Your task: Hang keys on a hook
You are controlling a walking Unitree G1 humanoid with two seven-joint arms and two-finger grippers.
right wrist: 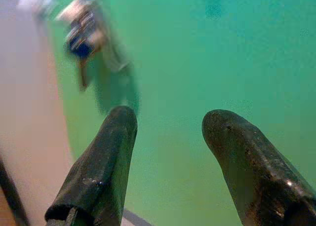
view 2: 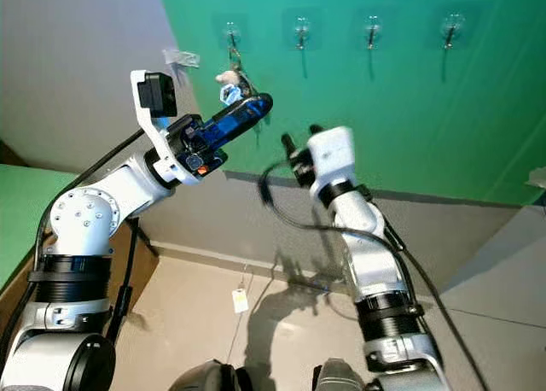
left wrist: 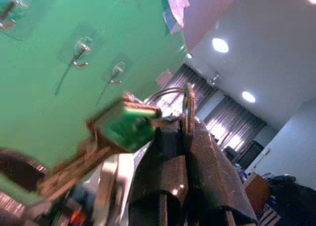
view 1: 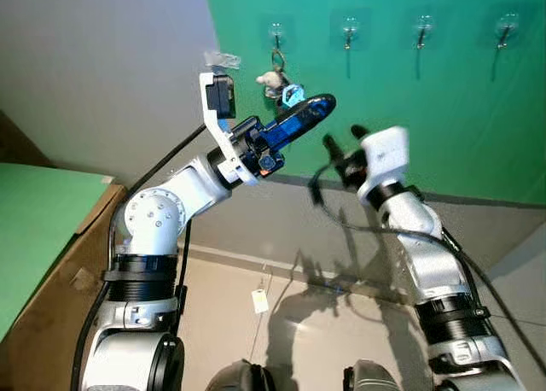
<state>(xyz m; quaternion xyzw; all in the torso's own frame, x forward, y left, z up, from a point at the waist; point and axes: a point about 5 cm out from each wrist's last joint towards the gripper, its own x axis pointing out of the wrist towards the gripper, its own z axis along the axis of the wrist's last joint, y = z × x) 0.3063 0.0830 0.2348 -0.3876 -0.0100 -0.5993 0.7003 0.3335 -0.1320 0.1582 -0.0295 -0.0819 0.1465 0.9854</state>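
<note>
Green wall (view 1: 444, 118) fills the upper right of the head views, meeting a pale wall on the left and a beige floor (view 1: 230, 314) below. Four clear hooks sit in a row along the green wall; the leftmost hook (view 1: 276, 32) has the key ring hanging from it, and the other three are bare, the next hook (view 1: 349, 31) just to its right. The keys (view 1: 280, 79) dangle below that leftmost hook: a metal ring, a small pale charm on the left side and a light blue tag lower right. The left gripper (view 1: 317, 107) is raised toward the wall, its blue-lit fingers reaching up just beneath and beside the tag. In the left wrist view the left gripper's two black fingers (left wrist: 197, 167) are pressed together on a key, with the ring looping above their tips and a green-looking tag lying against them, so the left gripper is clamped on the keys. The right gripper (view 1: 343, 140) is lifted to the right of the left one, below the second hook, near the wall; its fingers (right wrist: 106, 157) stand spread apart with nothing between them. A white paper tag (view 1: 260, 301) lies on the floor between the arms. A green-topped box (view 1: 51, 237) sits at the left edge.
</note>
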